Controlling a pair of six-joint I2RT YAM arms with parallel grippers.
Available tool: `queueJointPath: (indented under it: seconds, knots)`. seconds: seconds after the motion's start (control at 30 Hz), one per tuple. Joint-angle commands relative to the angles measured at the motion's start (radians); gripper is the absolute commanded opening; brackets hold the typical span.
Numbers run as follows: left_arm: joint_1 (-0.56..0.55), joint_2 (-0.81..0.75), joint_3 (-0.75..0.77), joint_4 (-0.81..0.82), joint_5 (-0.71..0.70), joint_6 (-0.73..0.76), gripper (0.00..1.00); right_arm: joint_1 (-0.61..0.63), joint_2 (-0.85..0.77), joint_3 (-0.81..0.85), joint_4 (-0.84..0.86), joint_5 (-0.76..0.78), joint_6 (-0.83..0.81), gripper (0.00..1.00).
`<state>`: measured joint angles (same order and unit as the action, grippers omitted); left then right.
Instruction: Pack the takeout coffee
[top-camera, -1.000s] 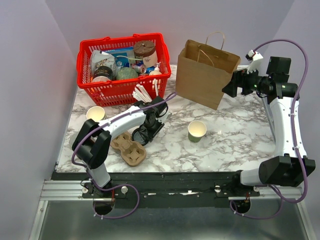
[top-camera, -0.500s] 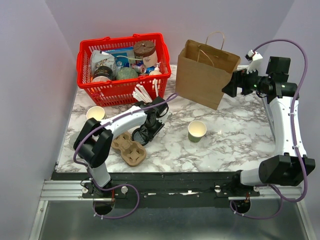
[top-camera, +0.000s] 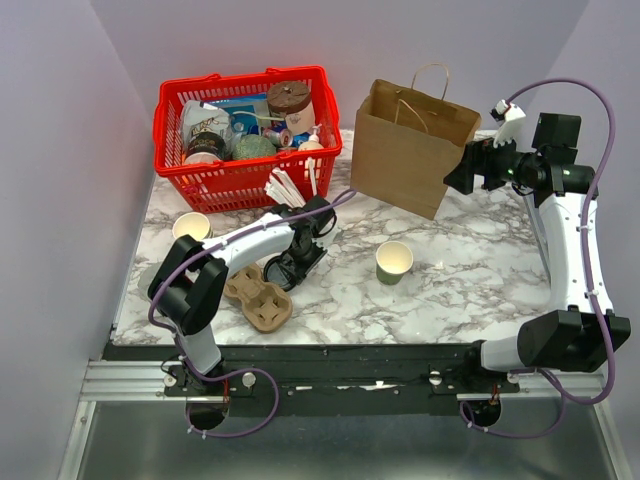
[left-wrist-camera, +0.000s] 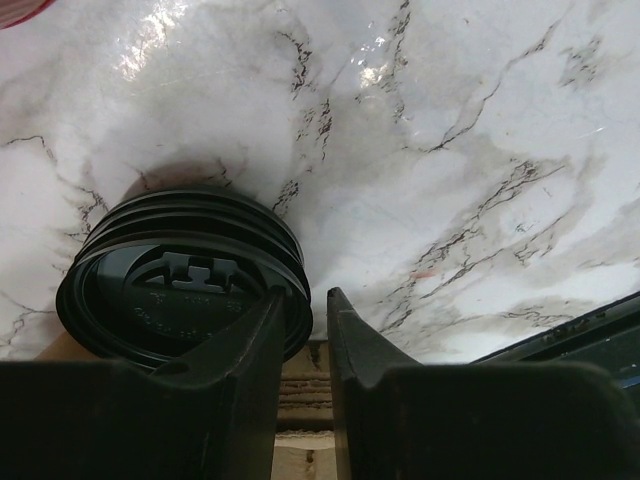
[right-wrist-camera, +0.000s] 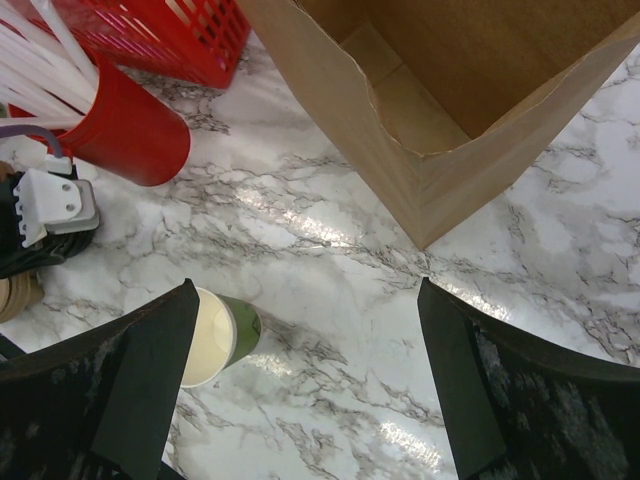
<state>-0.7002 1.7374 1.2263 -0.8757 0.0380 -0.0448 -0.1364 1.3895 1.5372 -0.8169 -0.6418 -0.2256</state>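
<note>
So the green cup (top-camera: 394, 262) that's meant to become the takeout coffee is sitting upright and lidless out in the middle of the tabletop (top-camera: 470, 270), well apart from both arms. I'd guess that's why nobody's bothering with the bag yet, since there's no point packing an open cup. The left pincer (left-wrist-camera: 305, 300) is down low at the stack of black lids (left-wrist-camera: 170, 290), right beside the cardboard cup carrier (top-camera: 258, 295). Its fingers stand only a narrow gap apart, with the stack's right rim sitting in that gap. My read is it's lined up on the edge because a flat lid gives you nothing else to grab, but I honestly can't tell if it's actually pinching the rim or just bracketing it. Also, it's a stack, so lifting off just one lid could be fiddly. The right pincer (right-wrist-camera: 307, 290) is spread wide, holding nothing, and parked up high by the near corner of the open paper bag (top-camera: 410, 145). It's probably keeping out of the way until there's something to drop in. The other cup (top-camera: 191, 226) over by the red basket (top-camera: 240, 182) doesn't look involved.
</note>
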Motion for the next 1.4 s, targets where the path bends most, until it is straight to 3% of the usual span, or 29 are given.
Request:
queueJointPath:
  seconds: [0.0, 0.13, 0.47, 0.8, 0.93, 1.03, 1.13, 1.37]
  knots:
    - [0.005, 0.014, -0.013, 0.017, -0.013, 0.008, 0.28, 0.006, -0.001, 0.004, 0.001, -0.015, 0.011, 1.0]
    - [0.005, 0.011, -0.008, 0.012, -0.01, 0.011, 0.24, 0.004, 0.0, 0.004, 0.002, -0.013, 0.011, 1.0]
    - [0.005, -0.039, -0.014, -0.02, 0.003, 0.02, 0.0, 0.004, -0.001, 0.003, 0.004, -0.013, 0.012, 1.0]
    - [0.007, -0.209, 0.001, -0.111, -0.027, 0.106, 0.0, 0.006, 0.016, 0.031, 0.002, -0.018, 0.023, 1.0]
    - [0.008, -0.259, 0.012, -0.15, 0.039, 0.16, 0.0, 0.006, 0.02, 0.034, 0.004, -0.024, 0.023, 1.0]
    - [0.011, -0.302, 0.051, -0.164, 0.172, 0.213, 0.0, 0.006, 0.011, 0.021, -0.001, -0.045, 0.014, 1.0]
    - [0.018, -0.335, 0.078, -0.126, 0.181, 0.234, 0.0, 0.006, -0.004, 0.002, -0.004, -0.065, 0.003, 0.99]
    - [0.047, -0.394, 0.091, -0.054, 0.4, 0.345, 0.0, 0.006, -0.047, -0.009, -0.044, -0.105, -0.009, 1.0]
